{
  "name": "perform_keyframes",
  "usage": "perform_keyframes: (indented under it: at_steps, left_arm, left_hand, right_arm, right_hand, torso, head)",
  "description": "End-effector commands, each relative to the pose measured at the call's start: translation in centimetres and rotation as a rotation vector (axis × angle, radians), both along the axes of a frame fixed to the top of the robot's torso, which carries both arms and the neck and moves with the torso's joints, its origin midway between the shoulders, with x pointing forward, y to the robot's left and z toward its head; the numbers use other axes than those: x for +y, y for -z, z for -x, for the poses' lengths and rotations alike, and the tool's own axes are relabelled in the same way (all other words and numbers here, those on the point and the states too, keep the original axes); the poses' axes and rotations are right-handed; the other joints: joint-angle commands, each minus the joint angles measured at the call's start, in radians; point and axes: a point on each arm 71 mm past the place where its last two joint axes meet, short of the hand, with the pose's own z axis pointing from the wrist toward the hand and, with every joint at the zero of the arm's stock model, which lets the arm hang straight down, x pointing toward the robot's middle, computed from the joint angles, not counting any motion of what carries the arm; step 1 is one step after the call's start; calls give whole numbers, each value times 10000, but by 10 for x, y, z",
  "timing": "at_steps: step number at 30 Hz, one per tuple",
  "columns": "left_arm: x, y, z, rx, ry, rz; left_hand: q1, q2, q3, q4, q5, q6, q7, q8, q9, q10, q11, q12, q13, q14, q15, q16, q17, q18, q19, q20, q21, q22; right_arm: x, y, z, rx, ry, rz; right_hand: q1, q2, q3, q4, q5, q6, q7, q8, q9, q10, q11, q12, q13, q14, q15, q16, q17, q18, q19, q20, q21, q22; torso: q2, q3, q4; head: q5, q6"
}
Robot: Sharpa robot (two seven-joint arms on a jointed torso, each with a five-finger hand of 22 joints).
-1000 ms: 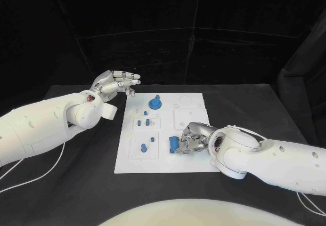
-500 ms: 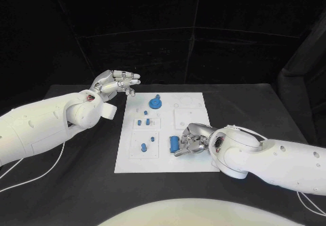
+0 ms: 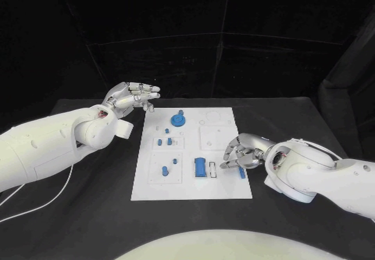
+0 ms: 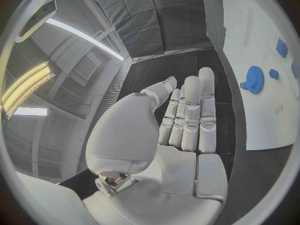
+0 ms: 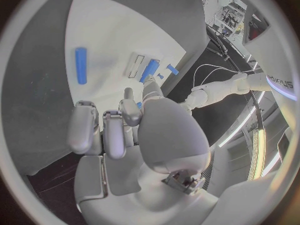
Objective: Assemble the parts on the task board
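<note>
Right hand [image 3: 244, 153] sat over the board's [image 3: 226, 187] right edge with its fingers curled in and apart, holding nothing I could make out; a slim blue bar [image 3: 241, 173] lay on the board just beside it. Left hand [image 3: 133, 96] hovered above the black table [image 3: 94, 216] off the board's far left corner, fingers straight and empty. A blue block [image 3: 201, 167] lay mid-board, a gear [image 3: 179, 118] at the far end. Black curtains [image 3: 234, 49] closed off the room behind.
</note>
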Motion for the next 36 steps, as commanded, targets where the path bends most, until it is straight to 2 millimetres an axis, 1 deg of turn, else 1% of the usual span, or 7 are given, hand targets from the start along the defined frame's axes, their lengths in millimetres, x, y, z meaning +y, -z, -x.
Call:
perform_keyframes:
  at_steps: [1, 3, 9, 11, 20, 23, 36]
  left_arm:
    - [0, -1, 0, -40, 53, 86]
    - [0, -1, 0, -45, 46, 85]
    - [-1, -1, 0, -51, 53, 90]
    - [-1, -1, 0, -50, 65, 94]
    - [-2, -1, 0, -43, 66, 90]
    - [-2, -1, 0, -37, 71, 91]
    - [-1, 0, 0, -17, 65, 86]
  left_hand:
    - [-40, 9, -65, -8, 51, -56, 8, 64, -10, -57, -4, 34, 0, -68, -11, -6, -9, 135, -81, -21, -65, -10]
    - [-40, 9, -65, -8, 51, -56, 8, 64, -10, -57, -4, 34, 0, -68, -11, -6, -9, 135, -81, -21, -65, -10]
    - [-40, 9, -65, -8, 51, -56, 8, 64, -10, -57, -4, 34, 0, -68, -11, -6, -9, 135, -81, -21, -65, -10]
    - [-40, 9, -65, -8, 51, -56, 8, 64, -10, -57, -4, 34, 0, -68, -11, -6, -9, 135, -81, -21, -65, -10]
    - [-40, 9, -65, -8, 51, -56, 8, 64, -10, -57, -4, 34, 0, -68, -11, -6, -9, 135, -81, -21, -65, -10]
    - [-40, 9, -65, -8, 51, -56, 8, 64, -10, -57, -4, 34, 0, -68, -11, -6, -9, 135, -81, -21, -65, -10]
    - [-40, 9, -65, -8, 51, -56, 8, 64, -10, -57, -4, 34, 0, -68, -11, -6, -9, 135, -81, -21, -65, -10]
  right_arm:
    - [-15, -9, -4, -460, 258, -388]
    - [-28, -11, -6, -515, 485, -75]
    - [-43, -9, -9, -301, 755, 829]
    - [-45, -7, -9, -210, 789, 1141]
    - [-46, 3, -11, 73, 796, 2332]
    - [-43, 6, -10, 140, 680, 2543]
    - [-34, 17, -6, 670, 165, 3290]
  right_hand:
    - [435, 225, 167, -172, 405, 183, 92, -453, -284, -51, 109, -117, -54, 635, 67, -49, 708, -180, 3, 106, -21, 27]
    - [479, 219, 156, -193, 380, 369, 115, -781, -494, -58, 126, -195, -97, 635, 94, -52, 714, -180, 4, 135, -15, 39]
    - [204, 161, -48, -52, -171, 876, 77, -1101, -715, -3, 93, -247, -113, 641, 92, -45, 743, -181, 17, 142, 5, 79]
    - [-15, 102, -204, 67, -207, 1044, 47, -1157, -753, -10, 76, -325, -165, 640, 78, -54, 736, -177, 12, 133, -1, 68]
    - [-499, -49, -675, 389, -216, 1407, -58, -1193, -739, -54, 3, -530, -284, 618, 19, -128, 649, -159, -32, 76, -59, -20]
    - [-532, -74, -728, 422, -251, 1434, -69, -1192, -724, -50, -6, -531, -278, 619, 10, -130, 652, -159, -34, 69, -64, -25]
    - [-545, -113, -796, 454, -304, 1502, -95, -1174, -689, -79, -25, -617, -336, 619, -4, -134, 654, -160, -34, 59, -67, -22]
  torso:
    - [1, -17, 5]
    - [1, -13, 3]
    - [11, 8, -36]
    - [8, 0, -16]
    - [3, 4, -24]
    - [8, 6, 8]
    - [6, -8, -2]
  head:
    - [-78, 41]
    - [-96, 53]
    - [-130, 83]
    - [-191, 80]
    - [-384, 51]
    - [-425, 39]
    - [-455, -7]
